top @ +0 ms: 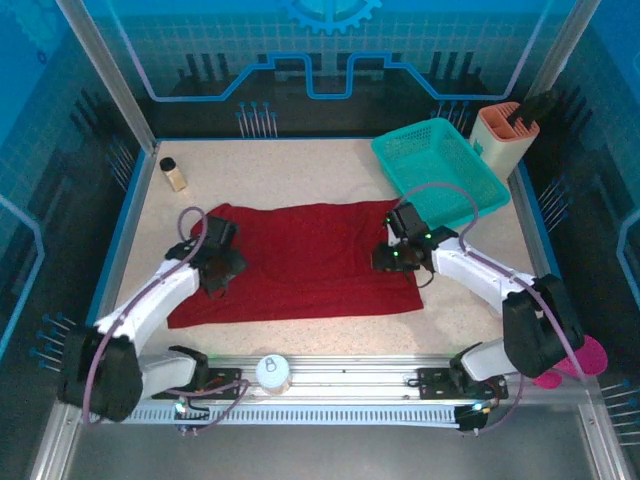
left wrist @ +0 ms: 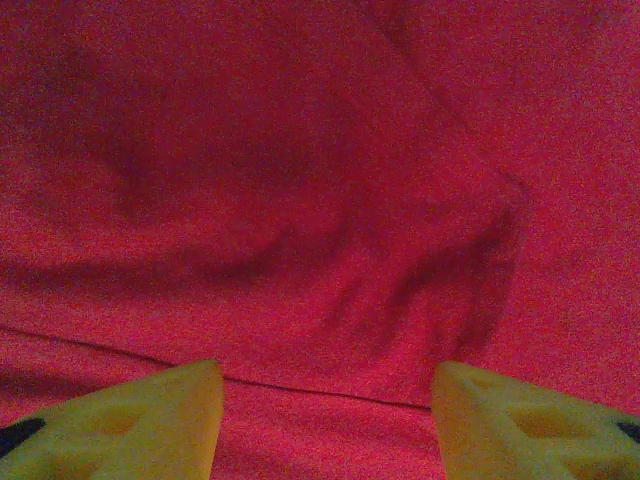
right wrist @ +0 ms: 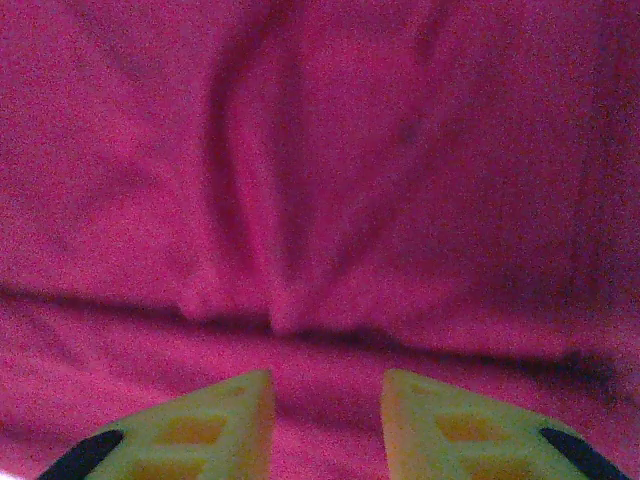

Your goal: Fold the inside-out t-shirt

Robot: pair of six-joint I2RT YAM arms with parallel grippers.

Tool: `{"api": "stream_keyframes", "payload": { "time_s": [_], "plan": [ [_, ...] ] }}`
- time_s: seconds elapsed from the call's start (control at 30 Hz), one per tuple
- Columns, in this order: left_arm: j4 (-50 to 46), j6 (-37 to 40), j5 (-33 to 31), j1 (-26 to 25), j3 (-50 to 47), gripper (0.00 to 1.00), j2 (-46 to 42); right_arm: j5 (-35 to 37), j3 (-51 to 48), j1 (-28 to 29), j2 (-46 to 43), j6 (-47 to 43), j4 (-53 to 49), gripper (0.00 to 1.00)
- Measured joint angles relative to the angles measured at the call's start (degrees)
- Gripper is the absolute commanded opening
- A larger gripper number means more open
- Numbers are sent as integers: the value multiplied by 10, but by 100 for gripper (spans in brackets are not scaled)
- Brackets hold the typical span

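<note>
The inside-out t-shirt (top: 300, 262) lies spread across the middle of the table as a dark red, roughly rectangular sheet. My left gripper (top: 218, 266) sits over its left part. In the left wrist view the left gripper (left wrist: 328, 405) is open, its yellow fingertips (left wrist: 150, 420) wide apart just above the t-shirt (left wrist: 300, 200), with a hem edge running between them. My right gripper (top: 392, 258) is over the shirt's right part. In the right wrist view the right gripper (right wrist: 328, 405) stands open with a narrower gap, low over the t-shirt (right wrist: 320, 180), facing a pinched crease and a fold line.
A teal mesh basket (top: 440, 165) stands at the back right, with a peach holder (top: 505, 135) behind it. A small bottle (top: 173, 173) stands at the back left. A white round lid (top: 272, 372) rests on the front rail, and a pink object (top: 582, 360) is at the right.
</note>
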Motion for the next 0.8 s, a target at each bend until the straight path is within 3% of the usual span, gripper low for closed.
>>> {"api": "stream_keyframes", "payload": {
  "time_s": [0.17, 0.3, 0.4, 0.47, 0.57, 0.8],
  "plan": [
    [-5, 4, -35, 0, -15, 57, 57, -37, 48, 96, 89, -41, -27, 41],
    [-1, 5, -45, 31, -34, 58, 59, 1, 137, 207, 181, -42, -13, 44],
    [14, 7, -45, 63, -54, 58, 59, 49, 194, 252, 236, -22, -6, 45],
    [23, 7, -45, 78, -63, 58, 63, 85, 218, 264, 263, -5, -4, 46],
    [35, 10, -44, 88, -66, 49, 82, 130, 228, 263, 285, 18, -3, 46],
    [46, 11, -39, 99, -66, 54, 87, 195, 264, 241, 300, 39, -27, 48]
  ]
}}
